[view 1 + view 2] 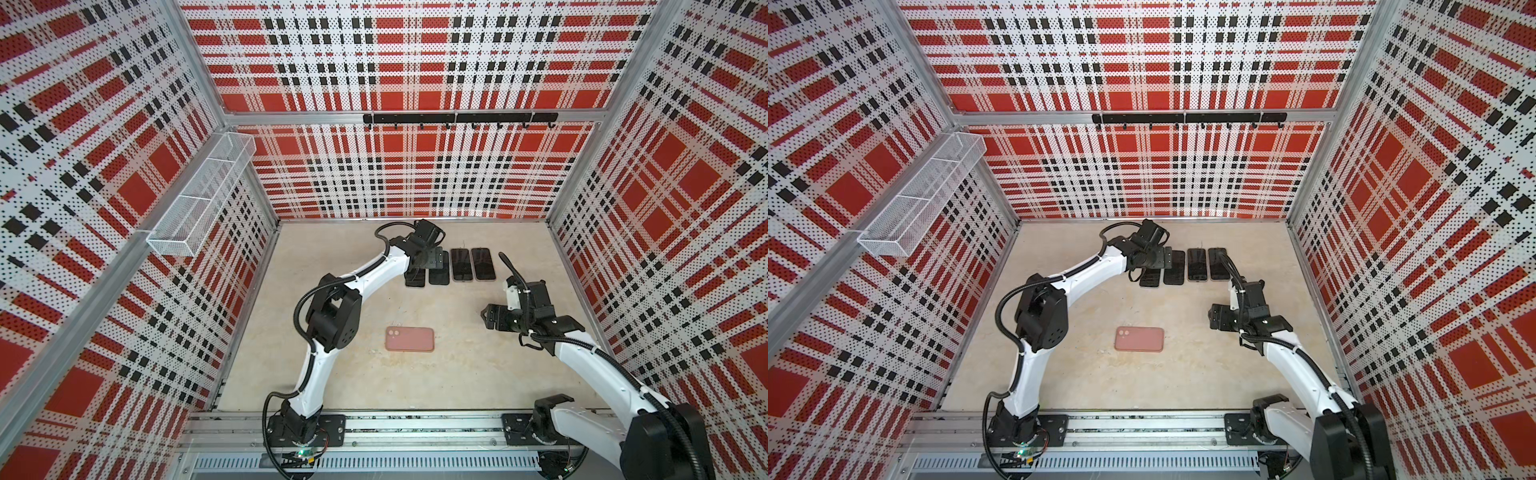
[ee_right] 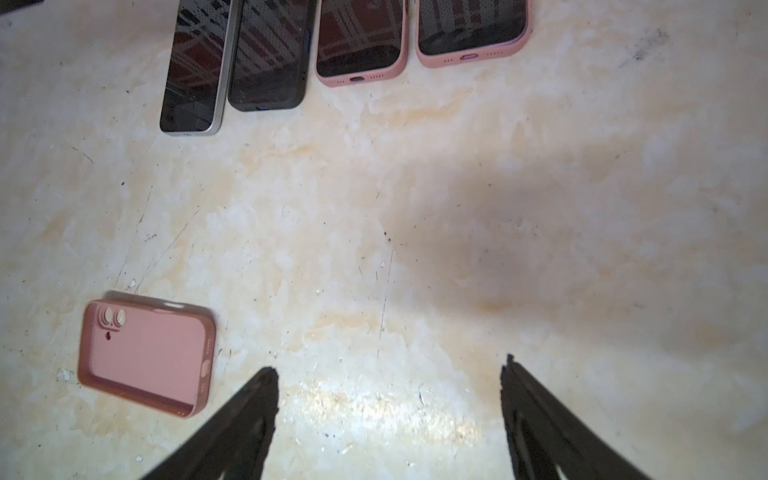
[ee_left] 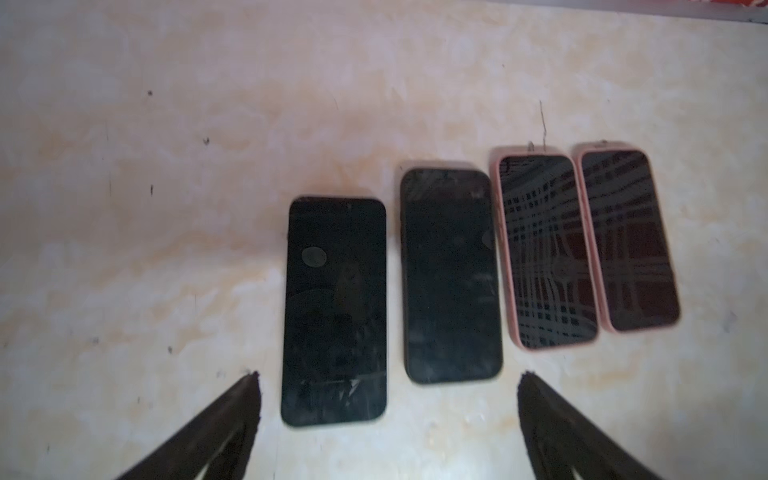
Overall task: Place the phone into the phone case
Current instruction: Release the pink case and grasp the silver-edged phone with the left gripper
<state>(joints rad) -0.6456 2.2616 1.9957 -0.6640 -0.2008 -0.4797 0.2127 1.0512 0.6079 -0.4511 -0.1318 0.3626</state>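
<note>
**Phone [image 3: 334, 311] under the open left jaws, case a quarter turn off**

Left jaws stand wide apart and hold nothing. They hang over the near ends of two bare black phones at the left end of a row of four. In the left wrist view the outer phone's near end reaches in between the fingertips [image 3: 251, 382], and the second bare phone [image 3: 451, 274] lies just beside it. The spread takes in both phones, so it would need narrowing onto one. Both run lengthwise straight away from the jaws, so a close would fall across the short width.

Right jaws are open and empty too, low over bare worktop [image 1: 457, 374] on the right, with the row of phones ahead of them.

Beyond the bare pair lie two cased phones [image 3: 546, 249], pink-rimmed and screen up; those look done. The pink case [image 1: 410, 339] lies alone nearer the arms' rail, well apart from the row, hollow side up as far as the right wrist view shows. Its long axis runs left to right in both top views, square to the phones. I judge the phone must turn a quarter on the way over.

The left arm is on the phones; the right jaws are the nearer to the case and could steady it.

The outer phone has open worktop along its outer long edge but only a thin gap on the inner one. The case has clear room all round.
</note>
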